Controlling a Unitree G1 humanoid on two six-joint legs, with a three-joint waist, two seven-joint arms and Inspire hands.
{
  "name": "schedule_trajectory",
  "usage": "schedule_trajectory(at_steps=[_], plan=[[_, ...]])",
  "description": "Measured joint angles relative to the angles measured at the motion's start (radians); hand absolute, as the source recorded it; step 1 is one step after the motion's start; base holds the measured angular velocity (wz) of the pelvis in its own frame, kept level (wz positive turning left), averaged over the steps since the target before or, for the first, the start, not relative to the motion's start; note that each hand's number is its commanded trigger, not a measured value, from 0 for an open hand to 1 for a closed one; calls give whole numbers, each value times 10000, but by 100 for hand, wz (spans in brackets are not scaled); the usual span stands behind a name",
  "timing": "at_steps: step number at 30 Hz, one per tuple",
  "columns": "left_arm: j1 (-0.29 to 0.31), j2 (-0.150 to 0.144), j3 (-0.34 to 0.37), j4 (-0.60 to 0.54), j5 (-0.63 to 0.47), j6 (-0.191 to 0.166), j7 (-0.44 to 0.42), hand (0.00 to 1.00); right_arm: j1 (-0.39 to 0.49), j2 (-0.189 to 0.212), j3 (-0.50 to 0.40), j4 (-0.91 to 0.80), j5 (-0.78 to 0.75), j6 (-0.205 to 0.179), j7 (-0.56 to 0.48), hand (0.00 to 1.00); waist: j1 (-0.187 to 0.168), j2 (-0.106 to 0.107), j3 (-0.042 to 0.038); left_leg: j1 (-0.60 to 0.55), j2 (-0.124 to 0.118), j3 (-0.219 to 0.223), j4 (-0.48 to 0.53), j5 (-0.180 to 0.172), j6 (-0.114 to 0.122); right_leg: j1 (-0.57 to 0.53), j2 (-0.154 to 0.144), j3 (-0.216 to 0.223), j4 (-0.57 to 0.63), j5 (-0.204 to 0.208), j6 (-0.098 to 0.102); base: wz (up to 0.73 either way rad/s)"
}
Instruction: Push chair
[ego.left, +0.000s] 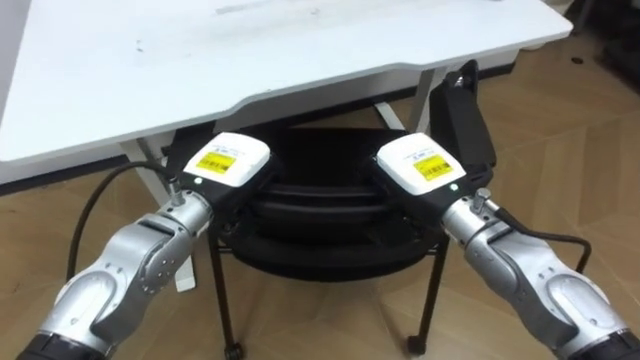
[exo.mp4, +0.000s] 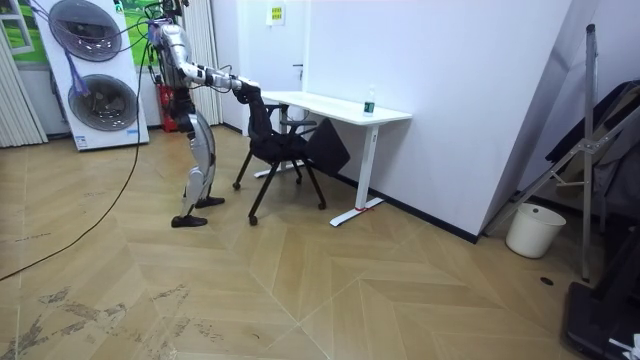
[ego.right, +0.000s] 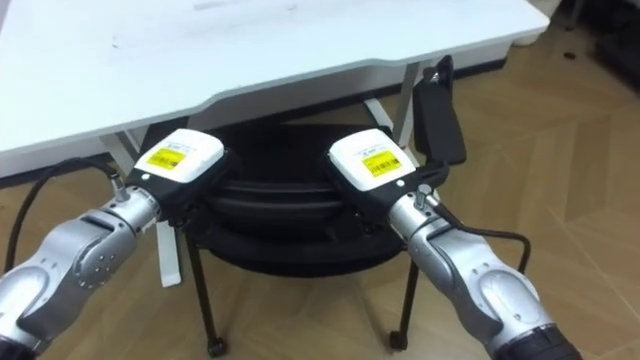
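1. Left eye view shows the left hand (ego.left: 240, 150) and the right hand (ego.left: 405, 155), each with a yellow sticker (ego.left: 215, 162) on its back. The writing on the stickers is too small to read.
2. Both hands rest on the top of the back of the black chair (ego.left: 320, 215), one at each side.
3. The undersides of the hands are hidden against the chair, so I cannot tell if they are open or closed.
4. The chair stands right in front of the robot. Its seat is partly under the white desk (ego.left: 250, 50).
5. In the room view the robot stands on the wooden floor (exo.mp4: 300, 280) with both arms held out to the chair. Two washing machines (exo.mp4: 95, 70), one on top of the other, are behind it.
6. A yellow sign (exo.mp4: 274, 14) hangs on the wall behind the desk. Its words cannot be read.
7. A small bottle (exo.mp4: 369, 100) stands on the desk. I cannot tell what is in it.
8. A white bucket (exo.mp4: 533, 229) sits on the floor by the wall, well apart from the desk. Its inside is hidden.
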Motion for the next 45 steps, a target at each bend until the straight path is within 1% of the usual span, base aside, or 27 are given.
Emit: schedule_trajectory(at_steps=[4, 5, 6, 7, 8, 9, 10, 11, 14, 15, 16, 18, 19, 20, 21, 23, 27, 30, 32, 34, 36, 38, 39, 40, 41, 43, 45], plan=[[-1, -18, 4, -15, -33, -44, -162, 100, 40, -12, 1, 0, -10, -10, 49, 100, -155, 65, 7, 6, 47, -109, 379, -454, 71, 259, -121, -429, 348, -35, 69, 5], [-1, -22, 9, -15, -34, -101, -217, 100, 78, -24, -3, 0, 22, -26, 60, 100, -180, 78, 4, 10, 50, -104, 497, -596, 165, 178, -223, -531, 720, -31, 222, 6], [-1, -32, 9, -15, -33, -112, -244, 100, 106, -24, -15, -2, 46, -40, 65, 100, -186, 80, 2, 24, 48, -95, 544, -644, 181, 100, -270, -534, 954, -7, 291, 0], [0, -53, 9, -15, -18, -114, -292, 100, 162, -30, -27, -29, 81, -48, 78, 100, -178, 78, 2, 91, 22, -63, 578, -733, 234, -55, -368, -468, 1406, 65, 424, 0], [0, -67, 9, -12, -16, -122, -344, 100, 206, -39, -52, -76, 81, -57, 141, 100, -188, 77, 2, 190, -42, -40, 641, -800, 209, -181, -478, -378, 1862, 115, 515, -4], [0, -86, 30, -12, -19, -126, -399, 100, 210, -61, -59, -90, 80, -81, 161, 100, -189, 75, 3, 247, -77, -11, 671, -844, 221, -253, -539, -331, 2086, 135, 537, -7], [1, -104, 82, -13, -20, -159, -464, 100, 210, -109, -61, -142, 70, -114, 170, 100, -181, 87, 2, 317, -133, 51, 716, -886, 256, -368, -607, -202, 2341, 177, 516, -9], [0, -112, 126, -14, -21, -218, -471, 100, 218, -160, -61, -221, 69, -111, 170, 100, -184, 136, 11, 324, -145, 62, 780, -954, 275, -434, -581, -96, 2435, 229, 458, -9], [0, -129, 206, -14, -28, -354, -397, 100, 214, -329, -61, -336, 73, -197, 166, 100, -49, 196, 22, 321, -146, 85, 647, -963, 285, -784, -442, 1, 2480, 266, 443, -16], [0, -129, 236, -14, -29, -389, -385, 100, 214, -358, -70, -352, 70, -229, 153, 100, -38, 206, 26, 305, -131, 75, 591, -946, 276, -862, -367, 77, 2302, 196, 439, -12], [0, -139, 270, -10, -22, -415, -314, 100, 213, -367, -80, -379, 70, -240, 123, 100, 17, 207, 26, 296, -129, 63, 438, -869, 260, -1128, -184, 259, 1731, 161, 381, 10], [1, -119, 270, -6, -21, -417, -249, 100, 213, -411, -79, -382, 82, -342, 97, 100, -81, 209, 31, 303, -132, -122, 399, -823, 208, -1562, 14, 221, 707, 517, 94, 40], [53, -138, 266, 2, -21, -429, -226, 100, 256, -497, -78, -396, 74, -492, 85, 100, -332, 248, 18, 334, -163, -436, 379, -784, 140, -1516, 131, 204, 540, 886, 18, 59], [65, -125, 267, -9, -29, -499, -129, 100, 259, -631, -78, -453, 75, -647, 51, 100, -329, 246, 18, 351, -155, -596, 253, -718, 36, -1317, 189, -9, 289, 947, -92, 54], [65, -121, 267, -15, -29, -518, -62, 100, 259, -668, -79, -483, 75, -662, 35, 100, -312, 245, 19, 355, -147, -658, 181, -677, -15, -1230, 220, -107, 175, 988, -144, 27], [128, -166, 265, -9, -19, -534, 66, 100, 264, -718, -76, -491, 20, -655, 50, 100, -369, 222, 30, 520, -104, -894, -78, -599, -129, -874, 416, -269, -224, 1041, -200, 22], [280, -251, 255, -10, -11, -543, 251, 100, 264, -768, -74, -552, 6, -638, 279, 100, -442, 195, 42, 924, -106, -1029, -501, -525, -249, -409, 544, -363, -694, 1059, -232, 9], [365, -263, 256, -73, 16, -547, 400, 100, 266, -901, -53, -1098, -230, -459, 880, 100, -335, 116, 37, 1257, -141, -1044, -944, -434, -346, -129, 609, -328, -962, 1077, -261, 0], [368, -221, 257, -172, 16, -530, 395, 100, 266, -940, -49, -1392, -363, -387, 1283, 100, -203, -3, 30, 1554, -154, -1207, -1159, -386, -412, 160, 659, -366, -1200, 1084, -274, 0], [388, -200, 257, -265, 15, -476, 387, 100, 267, -946, -49, -1547, -363, -308, 1477, 100, -191, -33, 36, 1690, -195, -1557, -1318, -361, -459, 363, 690, -432, -1395, 1101, -304, 4], [388, -200, 257, -331, 15, -457, 387, 100, 266, -1027, -48, -1730, -459, -281, 1616, 100, -189, -54, 29, 1774, -220, -1745, -1464, -333, -505, 470, 703, -525, -1532, 1105, -309, 11], [388, -196, 258, -563, 16, -378, 390, 100, 266, -1255, -48, -2073, -515, -254, 1729, 100, -123, -121, 37, 1844, -325, -2046, -1738, -264, -605, 479, 725, -651, -1643, 1105, -311, 9], [388, -195, 257, -583, 18, -362, 385, 100, 266, -1266, -43, -2089, -515, -258, 1749, 100, -55, -145, 36, 1923, -321, -2107, -1824, -252, -621, 502, 741, -650, -1642, 1105, -311, -10], [396, -187, 257, -586, 18, -353, 371, 100, 266, -1255, -13, -2091, -514, -262, 1809, 100, 114, -235, 34, 2144, -321, -2370, -1990, -226, -665, 627, 774, -668, -1678, 1105, -311, -9], [396, -144, 257, -596, 18, -386, 339, 100, 266, -1259, 43, -2091, -513, -264, 1843, 100, 124, -329, 36, 2279, -337, -2700, -2053, -216, -684, 882, 819, -756, -1881, 1111, -321, 0], [394, -126, 256, -650, 18, -397, 219, 100, 265, -1297, 55, -2126, -460, -298, 1937, 100, 109, -459, 24, 2400, -329, -2916, -2062, -214, -689, 1160, 870, -901, -2121, 1125, -344, 18], [396, -114, 254, -661, 34, -418, 139, 100, 264, -1412, 61, -2311, -455, -354, 2125, 100, 125, -511, 25, 2489, -316, -3108, -2080, -213, -690, 1287, 917, -926, -2181, 1126, -348, 10]])
